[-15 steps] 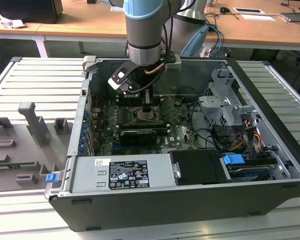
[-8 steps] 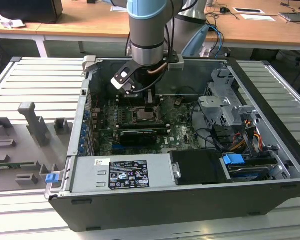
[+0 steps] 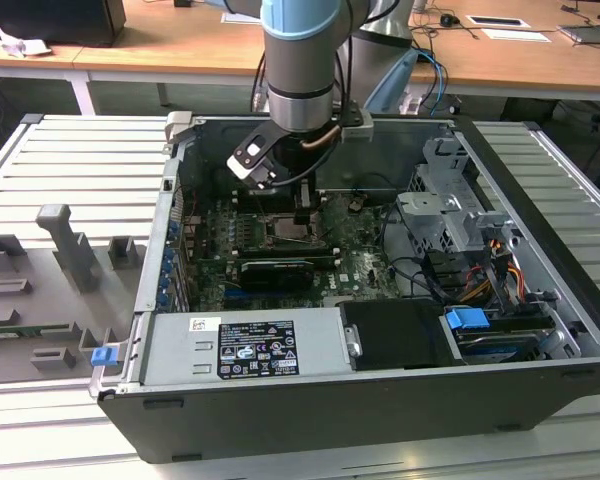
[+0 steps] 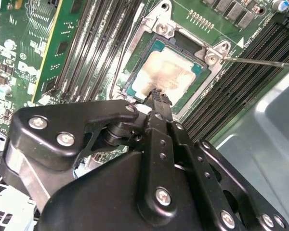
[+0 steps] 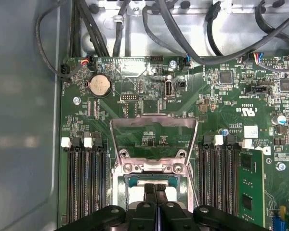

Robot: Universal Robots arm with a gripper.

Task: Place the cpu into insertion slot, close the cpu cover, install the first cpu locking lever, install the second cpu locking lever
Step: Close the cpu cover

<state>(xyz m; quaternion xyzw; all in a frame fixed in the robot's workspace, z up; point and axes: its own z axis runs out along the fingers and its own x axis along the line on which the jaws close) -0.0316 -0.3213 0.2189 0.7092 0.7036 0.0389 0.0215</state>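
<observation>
A: Gripper position?

B: The gripper (image 3: 302,212) is positioned inside the open computer case (image 3: 330,425). It is held over the CPU socket, in the far half of the case and toward the exterior view's left. The power supply (image 3: 280,345) is noted along the near wall.

A: Finger state?

B: In both wrist views the fingers are recorded as pressed together, with nothing seen between them. In the second wrist view the fingertips (image 4: 160,98) are placed at one edge of the cpu (image 4: 173,72). Whether contact is made cannot be told.

A: Location of the cpu?

B: It is seated flat in the socket. Its dull metal top is left uncovered, and a brownish smear is noted on it.

A: Cover and levers?

B: The cpu cover (image 5: 154,121) is found swung open, away from the socket. The motherboard (image 5: 221,96) is seen through its central opening. One thin locking lever (image 4: 260,62) is seen angled out from a socket corner, above the memory slots (image 4: 241,86).
</observation>
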